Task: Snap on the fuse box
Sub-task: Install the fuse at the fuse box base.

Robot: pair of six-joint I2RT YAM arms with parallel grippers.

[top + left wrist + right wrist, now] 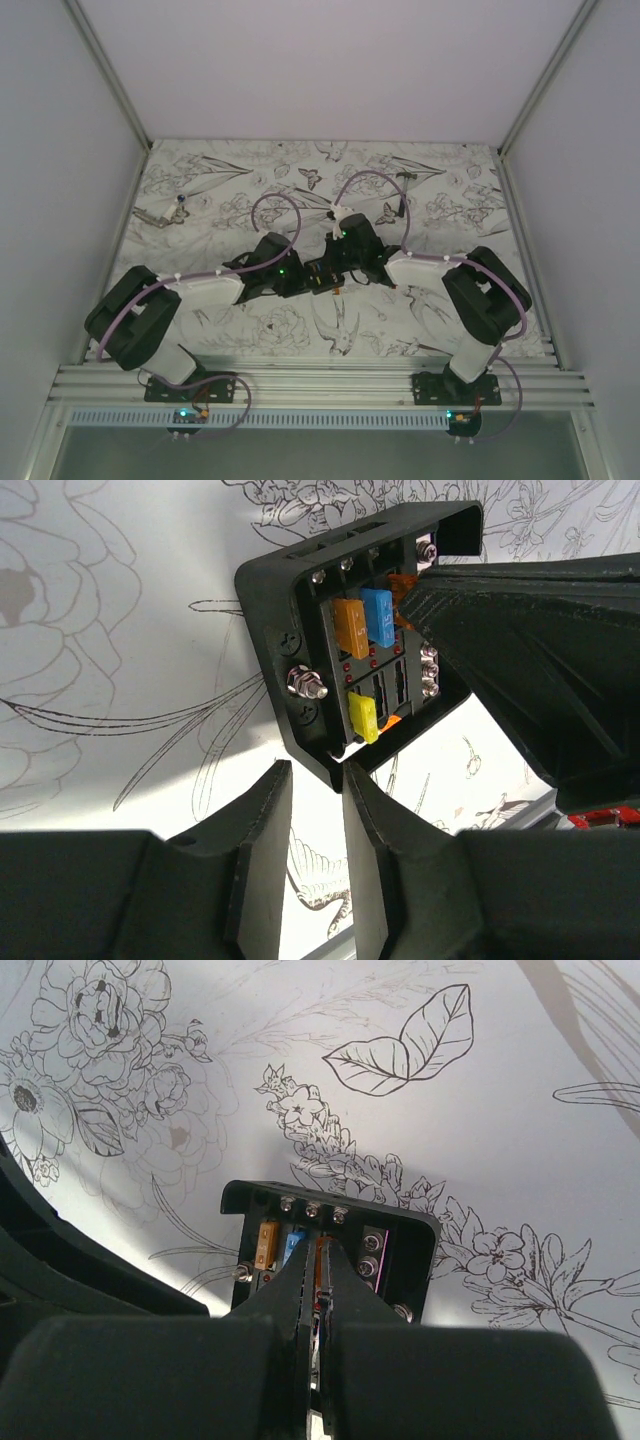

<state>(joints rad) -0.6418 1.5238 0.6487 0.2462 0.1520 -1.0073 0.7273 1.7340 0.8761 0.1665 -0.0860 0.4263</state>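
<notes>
The fuse box (266,610) is a small open black box holding an orange fuse (350,626), a blue one (378,615) and a yellow one (364,716). It lies mid-table between both grippers in the top view (322,277). My left gripper (312,770) is open, and the box's near corner sits between its fingertips, against the right one. My right gripper (320,1245) is shut on an orange fuse (321,1257) standing inside the box (405,1250). Its black finger (500,630) covers the box's right side in the left wrist view.
A small tool with a blue spot (166,211) lies at the back left of the flower-printed table. A thin dark object (400,207) lies at the back right. Grey walls close in both sides, and an aluminium rail (320,385) runs along the near edge.
</notes>
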